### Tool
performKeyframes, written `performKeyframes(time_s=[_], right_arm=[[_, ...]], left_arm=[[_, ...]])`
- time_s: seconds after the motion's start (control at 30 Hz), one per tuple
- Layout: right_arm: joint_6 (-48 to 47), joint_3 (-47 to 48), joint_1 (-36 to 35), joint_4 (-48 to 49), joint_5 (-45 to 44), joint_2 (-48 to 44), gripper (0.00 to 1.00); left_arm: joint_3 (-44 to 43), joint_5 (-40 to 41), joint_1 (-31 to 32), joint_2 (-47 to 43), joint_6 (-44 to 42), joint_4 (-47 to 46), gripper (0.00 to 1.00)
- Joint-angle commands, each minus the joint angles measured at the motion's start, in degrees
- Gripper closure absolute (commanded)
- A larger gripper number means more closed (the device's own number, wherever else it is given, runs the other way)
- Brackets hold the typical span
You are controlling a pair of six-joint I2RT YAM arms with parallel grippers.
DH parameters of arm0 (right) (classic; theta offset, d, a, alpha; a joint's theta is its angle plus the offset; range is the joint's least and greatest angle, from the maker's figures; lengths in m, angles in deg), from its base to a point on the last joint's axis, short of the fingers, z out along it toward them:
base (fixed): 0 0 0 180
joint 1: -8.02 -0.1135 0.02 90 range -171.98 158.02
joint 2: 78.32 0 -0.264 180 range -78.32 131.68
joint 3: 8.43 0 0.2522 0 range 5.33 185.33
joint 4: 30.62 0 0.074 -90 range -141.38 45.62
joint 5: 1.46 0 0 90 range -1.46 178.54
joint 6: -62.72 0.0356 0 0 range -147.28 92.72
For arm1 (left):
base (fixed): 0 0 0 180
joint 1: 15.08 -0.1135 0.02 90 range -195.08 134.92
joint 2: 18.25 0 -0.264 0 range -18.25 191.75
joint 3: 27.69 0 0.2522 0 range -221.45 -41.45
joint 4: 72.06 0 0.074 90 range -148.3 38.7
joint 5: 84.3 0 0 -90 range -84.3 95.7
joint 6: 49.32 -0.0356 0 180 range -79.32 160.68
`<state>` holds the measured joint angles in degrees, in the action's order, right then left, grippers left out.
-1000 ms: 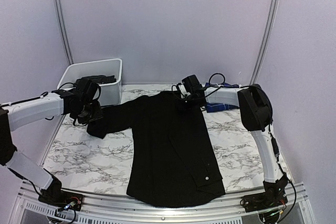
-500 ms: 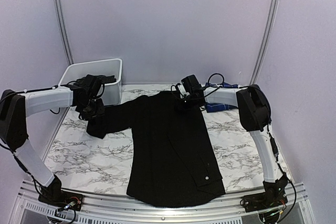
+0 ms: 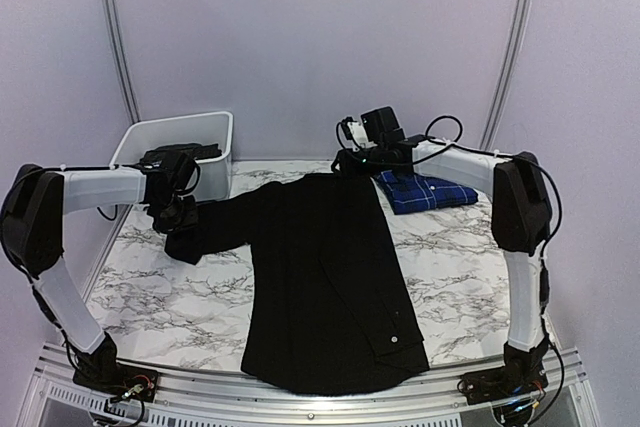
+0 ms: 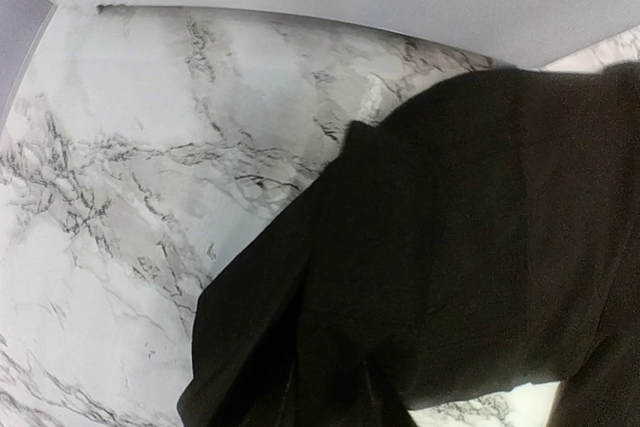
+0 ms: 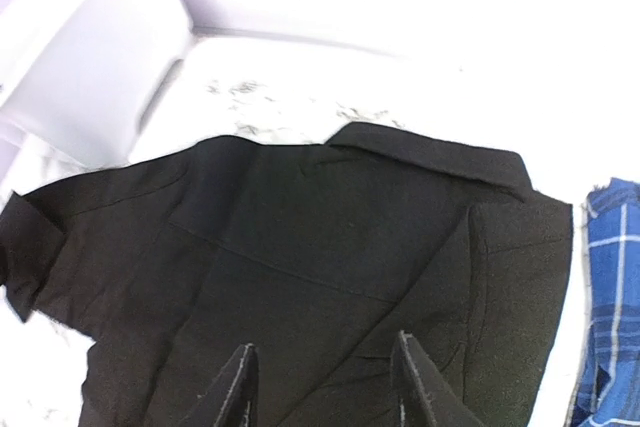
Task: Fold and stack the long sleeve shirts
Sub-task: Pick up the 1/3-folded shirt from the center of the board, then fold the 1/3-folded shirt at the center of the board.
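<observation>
The black long sleeve shirt [image 3: 330, 277] lies spread on the marble table, its left sleeve [image 3: 205, 229] reaching toward the bin. My left gripper [image 3: 178, 215] is down on that sleeve's end. In the left wrist view black cloth [image 4: 450, 247] covers the lower frame, and the dark fingers blend into it, so their stance is unclear. My right gripper [image 3: 350, 157] hangs above the collar [image 5: 440, 152], open with nothing between its fingertips [image 5: 240, 382]. The dark blue plaid shirt [image 3: 425, 190] lies folded right of the collar; its edge [image 5: 612, 287] shows in the right wrist view.
A white plastic bin [image 3: 135, 139] holding something dark stands at the back left, close behind my left gripper. Pale walls close in the table [image 3: 150, 297] at the back and sides. The right arm's cable [image 3: 445, 127] loops above the plaid shirt.
My right gripper has lifted off the collar, moved back and opened wider, uncovering the plaid shirt. The left arm has swung in and settled on the sleeve end.
</observation>
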<state>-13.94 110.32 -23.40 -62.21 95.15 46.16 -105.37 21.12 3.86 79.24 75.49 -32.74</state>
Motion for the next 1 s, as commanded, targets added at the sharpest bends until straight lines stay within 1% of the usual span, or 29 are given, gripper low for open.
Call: performKeyframes(time_s=[0.0,0.1,0.13,0.23,0.37,0.6,0.8,0.97], right_arm=[[-0.69,-3.78,-0.9,4.56,1.82,-5.18,0.59],[-1.59,-7.41,-1.25,8.05,2.47,-8.36,0.56],[-1.93,-8.6,-1.34,9.32,2.77,-9.33,0.55],[-3.21,-12.52,-1.75,13.14,4.09,-11.87,0.55],[-4.2,-16.78,-2.08,18.9,9.42,-14.43,0.56],[-9.26,-20.02,-4.42,24.27,18.22,-16.8,0.49],[-10.63,-21.49,-4.8,27.17,29.96,-16.79,0.4],[-11.81,-20.43,-5.94,26.33,38.42,-15.33,0.31]], left_arm=[[-1.09,-1.86,-0.24,-1.47,-2.71,-1.61,0.86],[-0.91,-4.17,0.12,-4.28,-5.9,-2.05,0.98],[-0.94,-5.22,0.32,-5.32,-7.01,-2.1,1.0],[-1.39,-9.75,1.89,-8.59,-11.35,-2.56,1.0],[-2.52,-17.3,4.9,-12.09,-16.9,-2.71,1.0],[-4.87,-31.61,9.89,-14.23,-24.72,-2.45,1.0],[-5.84,-38.14,13.55,-14.04,-29.96,-2.16,1.0],[-6.68,-40.07,16.2,-13.34,-32.1,-1.86,1.0]])
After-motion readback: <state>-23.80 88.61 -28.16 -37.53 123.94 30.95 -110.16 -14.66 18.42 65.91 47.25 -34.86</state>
